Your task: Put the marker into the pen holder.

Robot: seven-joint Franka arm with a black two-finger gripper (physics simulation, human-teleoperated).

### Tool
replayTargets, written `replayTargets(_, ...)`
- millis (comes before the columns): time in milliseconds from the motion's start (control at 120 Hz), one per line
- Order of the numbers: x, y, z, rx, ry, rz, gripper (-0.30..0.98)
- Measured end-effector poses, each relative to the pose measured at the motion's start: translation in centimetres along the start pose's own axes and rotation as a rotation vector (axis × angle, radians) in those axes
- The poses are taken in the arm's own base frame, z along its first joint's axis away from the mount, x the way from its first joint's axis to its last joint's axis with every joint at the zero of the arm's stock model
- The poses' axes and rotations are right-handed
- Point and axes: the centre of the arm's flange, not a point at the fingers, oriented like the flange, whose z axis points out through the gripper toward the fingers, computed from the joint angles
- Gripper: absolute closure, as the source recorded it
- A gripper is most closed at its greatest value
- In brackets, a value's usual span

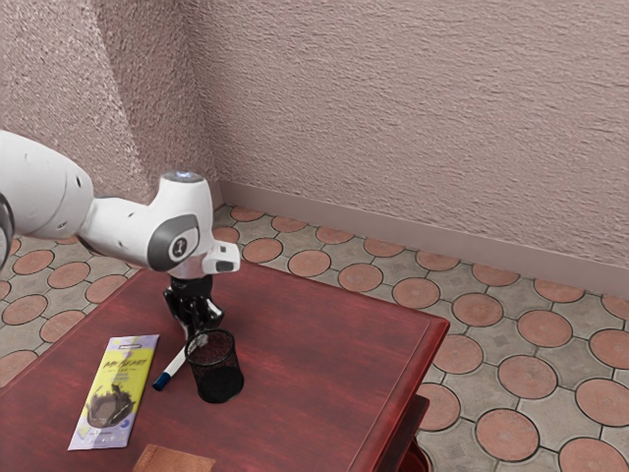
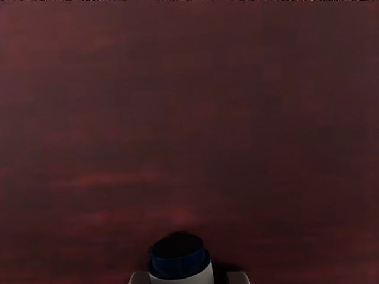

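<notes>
White marker (image 1: 175, 366), blue-ended, beside black mesh pen holder (image 1: 218, 383), holder upright

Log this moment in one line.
Black two-finger gripper: open astride white, blue-ended marker | marker: outside black mesh pen holder | task: unfinished

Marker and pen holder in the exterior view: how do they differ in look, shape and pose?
The marker is white with a blue end, while the pen holder is black.
The marker is a slim stick with a solid body; the pen holder is a wider, see-through mesh cup with an open top.
The marker lies at a slant, while the pen holder stands upright.
Both are round-bodied.
</notes>
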Motion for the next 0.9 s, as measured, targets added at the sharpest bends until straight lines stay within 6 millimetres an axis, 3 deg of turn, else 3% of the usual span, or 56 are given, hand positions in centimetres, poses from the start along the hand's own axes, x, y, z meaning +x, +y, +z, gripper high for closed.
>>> replayTargets(267,0.1,0.5,-0.6,0.009,0.011,0.006,0.76)
replayTargets(483,-0.8,3.5,-9.8,0.035,0.142,0.058,0.79)
replayTargets(633,-0.9,5.5,-17.2,0.076,0.229,0.102,0.79)
replayTargets(750,0.2,7.2,-19.2,0.093,0.241,0.128,0.79)
replayTargets(900,0.0,8.4,-18.4,0.097,0.206,0.141,0.79)
